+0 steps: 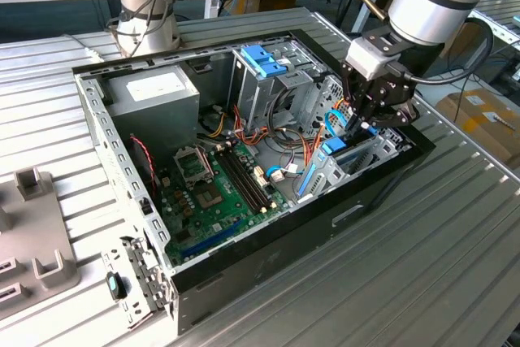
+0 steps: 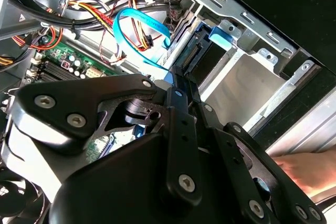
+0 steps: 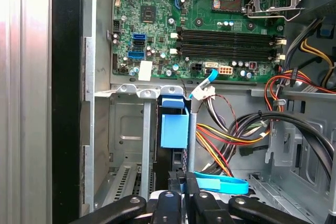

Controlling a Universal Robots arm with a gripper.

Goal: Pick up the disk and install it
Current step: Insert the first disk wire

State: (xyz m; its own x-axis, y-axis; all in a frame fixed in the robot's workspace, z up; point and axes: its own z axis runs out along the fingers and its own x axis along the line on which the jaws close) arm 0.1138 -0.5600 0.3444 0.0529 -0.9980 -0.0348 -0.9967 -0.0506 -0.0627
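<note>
The disk [image 1: 335, 149] stands on edge in the drive bay at the end of the open computer case [image 1: 268, 237] on the exterior view's right, its blue rail showing. My gripper [image 1: 363, 123] reaches down into that bay from above. In the first wrist view the gripper [image 3: 184, 187] has its fingers drawn close on the dark edge of the disk [image 3: 174, 129], just behind the blue rail. In the second wrist view the gripper [image 2: 178, 80] meets the disk [image 2: 197, 51] beside the bay's metal wall.
Inside the case are the green motherboard [image 1: 215, 188], a grey power-supply box [image 1: 154, 91], a metal cage with a blue latch [image 1: 264, 62], and loose cables, including a blue flat cable [image 2: 139, 24] near my fingers. Another arm's base [image 1: 146, 6] stands behind.
</note>
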